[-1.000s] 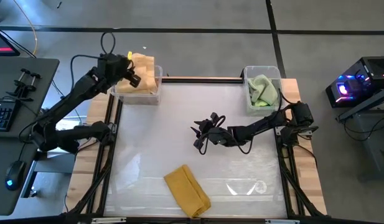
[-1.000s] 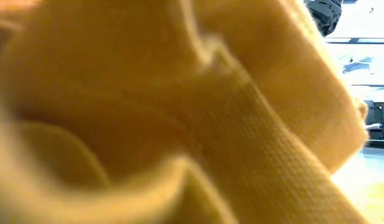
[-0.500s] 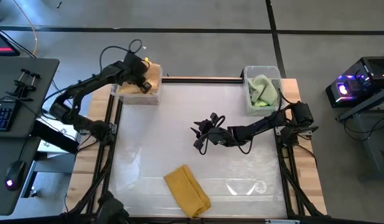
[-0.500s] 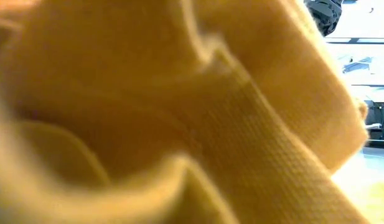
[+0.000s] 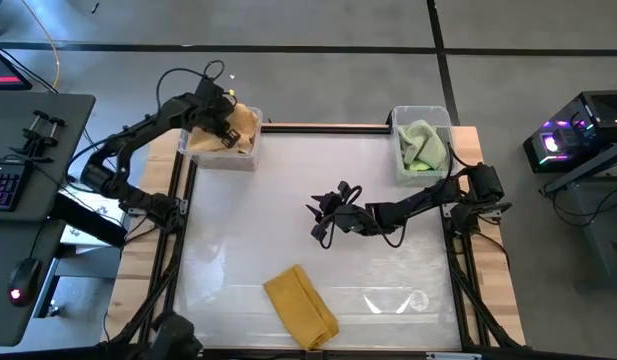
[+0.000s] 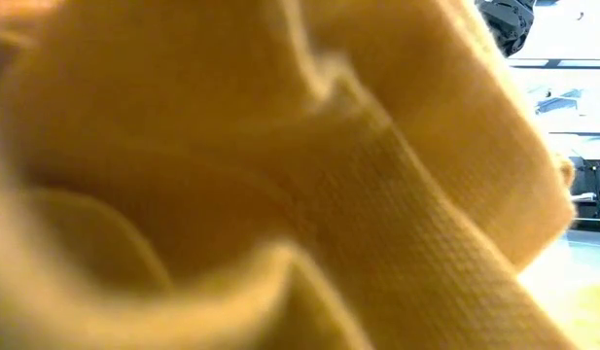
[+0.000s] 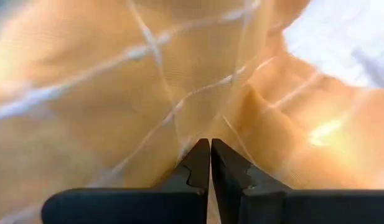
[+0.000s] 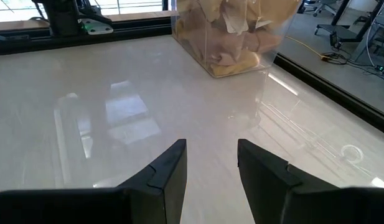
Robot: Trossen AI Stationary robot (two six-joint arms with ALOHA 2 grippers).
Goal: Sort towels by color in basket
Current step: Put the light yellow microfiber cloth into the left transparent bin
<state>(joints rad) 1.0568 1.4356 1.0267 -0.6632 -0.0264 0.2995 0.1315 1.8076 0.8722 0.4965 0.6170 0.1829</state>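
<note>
A pale orange checked towel [image 5: 244, 120] lies on top of the pile in the clear basket [image 5: 220, 156] at the table's far left corner. My left gripper [image 5: 228, 128] is shut, and its tips are down in that basket against the checked towel [image 7: 148, 93]. A mustard yellow towel [image 5: 300, 306] lies folded by the table's near edge and fills the low view [image 6: 280, 175]. Green towels [image 5: 422, 145] fill the clear basket [image 5: 398, 172] at the far right. My right gripper [image 5: 316, 220] stands open over the middle of the table, with nothing between its fingers [image 8: 211, 155]. My left gripper presses its shut fingertips [image 7: 201, 155] into a fold of the checked towel [image 7: 198, 127] on top of the pile. The fingers come from above, slanting down into the basket. The towel lies on the pile inside the basket. I see no cloth between the fingers.
The bare white tabletop [image 5: 248, 230] spreads between the two baskets and the mustard towel. Black frame rails [image 5: 178, 210] run along the table's left and right sides. The left basket [image 8: 235, 31] with its towels shows ahead of my right gripper.
My left gripper has moved from the basket's left rim to over the pile, gone down into it and shut. The checked towel pile, which stood high above the rim, now sits lower in the basket.
</note>
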